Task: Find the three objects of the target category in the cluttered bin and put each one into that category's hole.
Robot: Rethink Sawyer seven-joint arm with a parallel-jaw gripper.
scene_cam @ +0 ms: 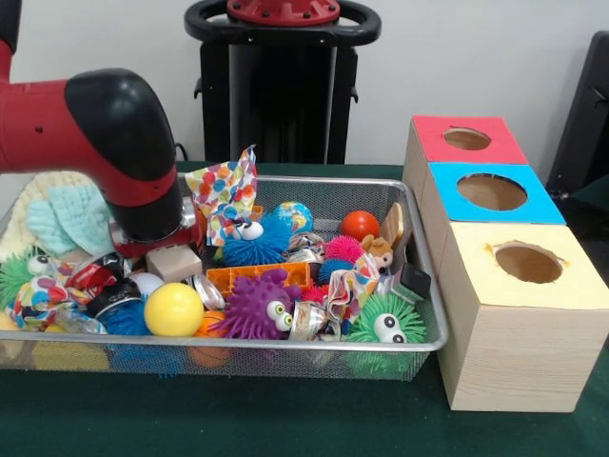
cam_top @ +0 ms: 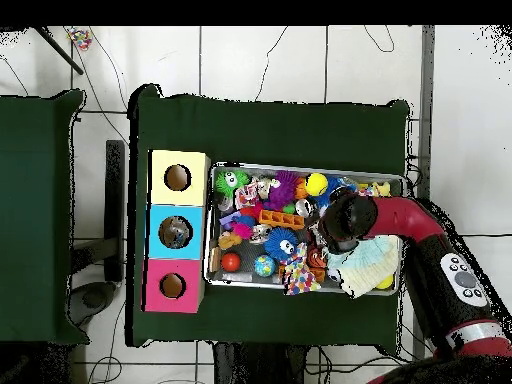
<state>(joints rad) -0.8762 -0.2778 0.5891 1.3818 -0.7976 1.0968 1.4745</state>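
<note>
- Front view: the red and black arm [scene_cam: 105, 133] is reaching down into the left part of the wire bin [scene_cam: 423, 286], which is sitting on the green desk [scene_cam: 285, 419].
- The arm's bulky black end is covering the pincer, so I cannot tell whether it is apart, together or clamped on anything.
- The bin is brimming with toys: a yellow ball [scene_cam: 173, 309] is lying near the front rim, a purple spiky toy with eyes [scene_cam: 255, 307] is sitting just beside it, a green spiky toy [scene_cam: 385, 324] is resting at the front right corner, and a blue spiky toy [scene_cam: 255, 240] is lying further back.
- An orange ball [scene_cam: 360, 225] and a small globe ball [scene_cam: 294, 216] are lying near the back rim; a pale teal cloth [scene_cam: 71, 217] is draping at the back left.
- Three boxes are standing just beside the bin's right side, each with a round hole on top: a red box [scene_cam: 466, 140], a blue box [scene_cam: 493, 193] and a yellow box [scene_cam: 526, 265].
- Overhead view: the arm [cam_top: 400, 215] is stretching over the bin [cam_top: 305, 168], its end hanging above the toys beside the cloth [cam_top: 368, 262].
- The yellow box [cam_top: 178, 177], blue box [cam_top: 176, 231] and red box [cam_top: 173, 286] are lining up along the bin's opposite end.
</note>
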